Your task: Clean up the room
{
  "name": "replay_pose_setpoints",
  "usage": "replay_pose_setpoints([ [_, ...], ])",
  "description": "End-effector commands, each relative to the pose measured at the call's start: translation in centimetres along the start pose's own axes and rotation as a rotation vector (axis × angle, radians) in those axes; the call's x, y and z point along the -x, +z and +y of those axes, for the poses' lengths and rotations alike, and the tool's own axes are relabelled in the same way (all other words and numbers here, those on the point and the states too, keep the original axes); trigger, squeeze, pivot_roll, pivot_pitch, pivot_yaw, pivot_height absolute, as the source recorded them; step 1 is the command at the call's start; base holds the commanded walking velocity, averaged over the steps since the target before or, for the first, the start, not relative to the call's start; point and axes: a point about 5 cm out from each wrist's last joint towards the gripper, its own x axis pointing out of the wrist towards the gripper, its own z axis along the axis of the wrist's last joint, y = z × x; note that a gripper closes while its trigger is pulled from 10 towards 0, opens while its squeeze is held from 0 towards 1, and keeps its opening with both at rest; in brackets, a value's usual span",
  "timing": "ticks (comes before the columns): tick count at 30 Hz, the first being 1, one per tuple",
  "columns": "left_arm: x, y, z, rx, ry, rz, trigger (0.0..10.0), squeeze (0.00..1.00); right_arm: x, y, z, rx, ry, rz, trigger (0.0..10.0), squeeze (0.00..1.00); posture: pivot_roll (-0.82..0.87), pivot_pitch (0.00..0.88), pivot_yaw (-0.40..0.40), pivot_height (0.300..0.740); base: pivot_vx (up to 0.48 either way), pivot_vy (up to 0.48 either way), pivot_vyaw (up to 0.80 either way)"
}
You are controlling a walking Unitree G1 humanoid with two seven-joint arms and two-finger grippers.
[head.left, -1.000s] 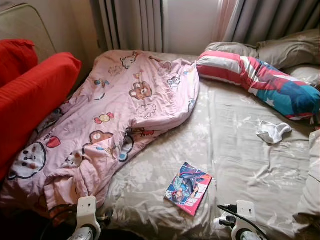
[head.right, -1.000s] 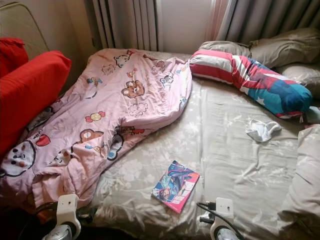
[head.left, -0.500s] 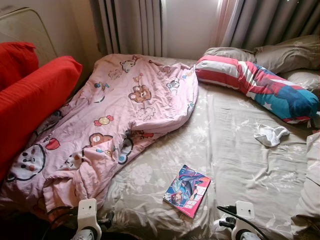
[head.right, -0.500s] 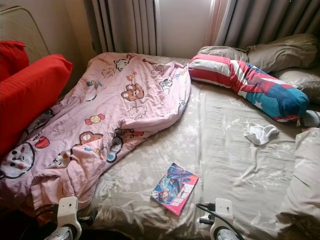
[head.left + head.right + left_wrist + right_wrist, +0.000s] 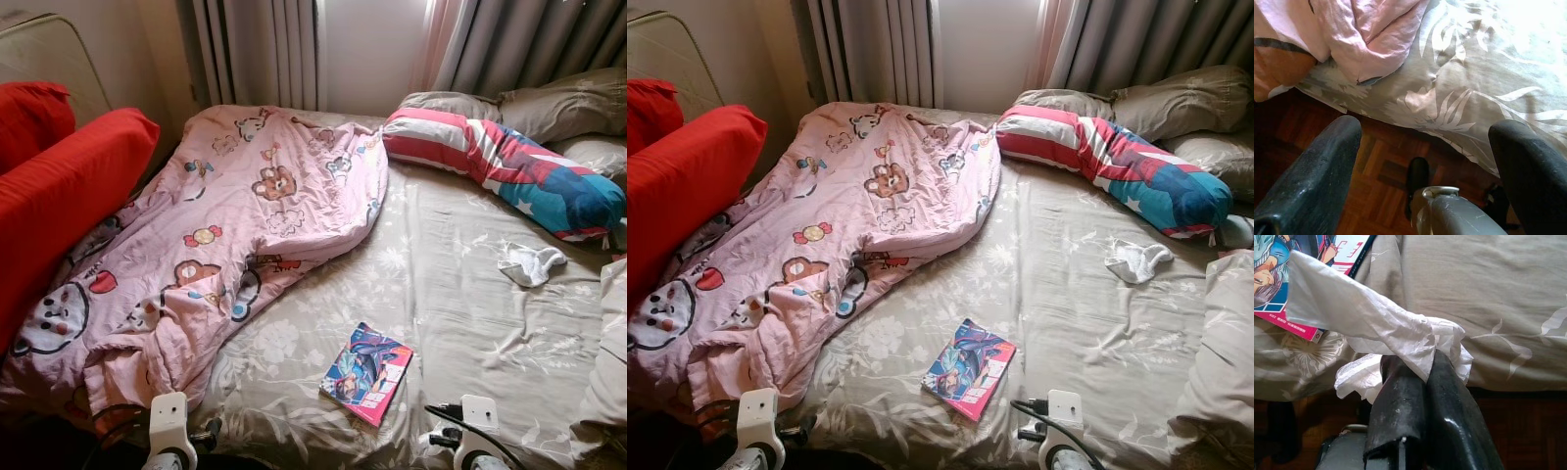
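My right gripper (image 5: 1411,366) is shut on a crumpled white tissue (image 5: 1366,316), held low at the bed's near edge beside a colourful comic book (image 5: 367,373). The comic book (image 5: 1303,269) lies flat on the grey floral sheet (image 5: 460,294). My left gripper (image 5: 1425,142) is open and holds nothing; it hangs over the wooden floor (image 5: 1376,161) at the bed's edge, below the pink cartoon blanket (image 5: 225,235). A small white cloth (image 5: 530,263) lies on the sheet at the right.
Red cushions (image 5: 69,186) lean at the left of the bed. A striped bolster (image 5: 509,162) and grey pillows (image 5: 558,103) lie at the far right, with curtains (image 5: 265,49) behind. A rumpled grey cover (image 5: 1220,352) sits at the right edge.
The camera has shifted slightly, so the bed sits a little lower in the picture. Nothing on the bed has moved and both arms stay low.
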Motion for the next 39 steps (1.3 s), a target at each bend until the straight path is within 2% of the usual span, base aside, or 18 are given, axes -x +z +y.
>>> replay_pose_setpoints([
  [1,0.2,-0.7,0.3,-0.011,0.006,0.033,10.0,0.0,0.0,0.0,0.0,-0.006,-0.004,0.004,10.0,0.0,0.16,0.059,-0.038,0.74,0.0,0.0,0.0],
  [17,0.3,-1.0,0.4,-0.005,0.004,0.048,10.0,0.0,0.0,-0.1,0.0,-0.009,-0.004,0.009,10.0,0.0,0.16,0.061,-0.037,0.74,0.0,0.0,0.0],
  [39,0.7,-2.1,1.1,-0.017,0.012,0.092,10.0,0.0,0.0,-0.2,0.1,-0.005,0.001,0.012,10.0,0.0,0.15,0.045,-0.024,0.74,-0.261,0.0,0.0],
])
